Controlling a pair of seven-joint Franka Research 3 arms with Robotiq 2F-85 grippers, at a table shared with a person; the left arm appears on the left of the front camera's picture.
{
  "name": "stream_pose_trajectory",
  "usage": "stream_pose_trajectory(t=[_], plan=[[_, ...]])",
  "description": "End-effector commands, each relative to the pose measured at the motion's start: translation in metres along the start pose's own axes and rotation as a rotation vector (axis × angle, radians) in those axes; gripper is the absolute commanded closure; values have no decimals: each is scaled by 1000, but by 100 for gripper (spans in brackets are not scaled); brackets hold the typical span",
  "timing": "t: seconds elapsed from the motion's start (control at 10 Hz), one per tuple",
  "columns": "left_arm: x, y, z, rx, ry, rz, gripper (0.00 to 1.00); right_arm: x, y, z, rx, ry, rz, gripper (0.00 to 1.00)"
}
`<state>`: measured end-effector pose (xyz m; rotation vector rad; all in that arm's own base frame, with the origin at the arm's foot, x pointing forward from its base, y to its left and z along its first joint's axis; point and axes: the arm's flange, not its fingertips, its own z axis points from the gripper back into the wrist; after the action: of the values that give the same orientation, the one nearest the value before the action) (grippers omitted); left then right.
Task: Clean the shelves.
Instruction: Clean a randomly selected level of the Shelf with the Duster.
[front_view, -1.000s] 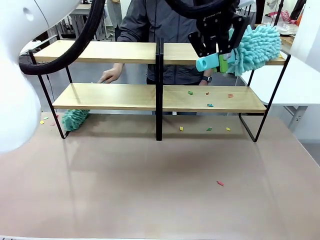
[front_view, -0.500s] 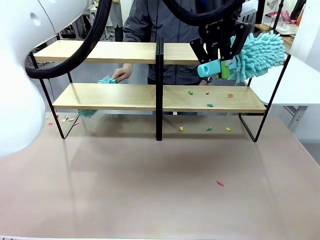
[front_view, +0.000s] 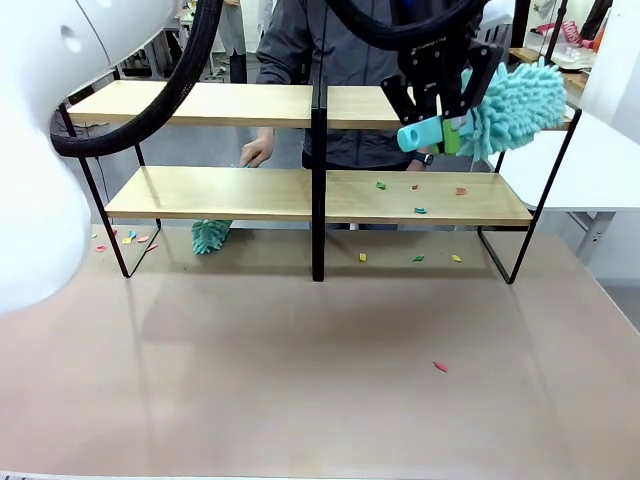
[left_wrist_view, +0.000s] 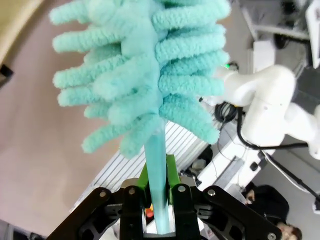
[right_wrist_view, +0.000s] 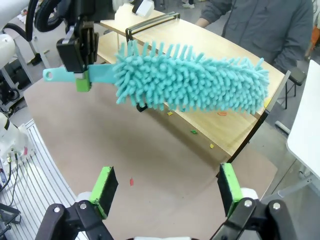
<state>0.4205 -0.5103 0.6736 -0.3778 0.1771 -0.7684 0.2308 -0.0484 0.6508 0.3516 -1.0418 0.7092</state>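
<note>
So the left gripper is clamped on the teal chenille duster, which sits over the top board's right end on the shelves by the table's far edge. The right gripper gapes, holding nothing. Next move, I'd guess: sweep the paper scraps off the lower board.

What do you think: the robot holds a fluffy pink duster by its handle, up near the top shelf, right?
Not pink. The duster is teal, as the front view shows. The rest is right: the left gripper holds it by its handle, up near the top shelf.
</note>
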Motion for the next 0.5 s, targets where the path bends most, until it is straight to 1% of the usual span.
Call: stream_pose_trajectory(t=[0.0, 0.1, 0.2, 0.3, 0.4], plan=[[-13, 6, 14, 25, -149, 22, 88, 1, 0, 0, 1, -1, 1, 0], [-11, 8, 20, 66, -156, 73, 88, 1, 0, 0, 1, -1, 1, 0], [-5, 10, 23, 81, -156, 99, 88, 1, 0, 0, 1, -1, 1, 0], [-1, 9, 23, 86, -141, 68, 88, 1, 0, 0, 1, -1, 1, 0], [4, 9, 21, 93, -111, 85, 88, 1, 0, 0, 1, -1, 1, 0]])
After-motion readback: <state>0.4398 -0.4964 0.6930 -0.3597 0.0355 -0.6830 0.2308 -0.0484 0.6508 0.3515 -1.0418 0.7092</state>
